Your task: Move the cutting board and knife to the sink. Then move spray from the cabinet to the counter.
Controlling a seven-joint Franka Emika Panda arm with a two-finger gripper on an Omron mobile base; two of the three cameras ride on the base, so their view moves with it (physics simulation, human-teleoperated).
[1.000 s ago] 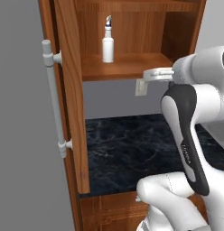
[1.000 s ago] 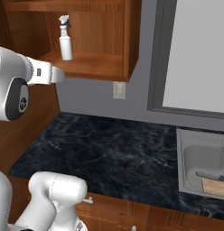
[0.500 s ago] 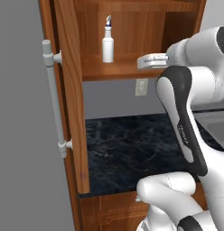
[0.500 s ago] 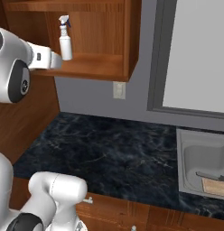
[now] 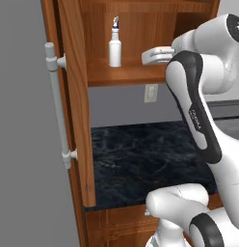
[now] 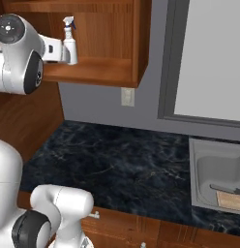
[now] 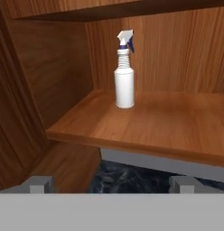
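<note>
The white spray (image 5: 114, 46) stands upright on the shelf of the open cabinet (image 5: 131, 72), and the right base view has the spray (image 6: 69, 41) too. My gripper (image 5: 147, 56) is open at shelf height, just right of the bottle and apart from it. In the hand view the spray (image 7: 124, 77) stands ahead, centred between my two fingertips (image 7: 40, 184), with nothing between them. The cutting board (image 6: 231, 200) lies in the sink (image 6: 205, 170) at the far right, and the knife (image 6: 223, 190) rests along its edge. The black counter (image 6: 117, 162) lies below the cabinet.
The cabinet door (image 5: 75, 106) stands open on the left with its long silver handle (image 5: 56, 106). A wall socket (image 6: 127, 97) sits under the cabinet. A window frame (image 6: 172, 63) rises behind the sink. My own arm (image 5: 193, 111) crosses the right of the left base view.
My hand has risen from below the shelf edge to shelf height and moved in toward the spray. The jaws have stayed open. The spray has not moved.
</note>
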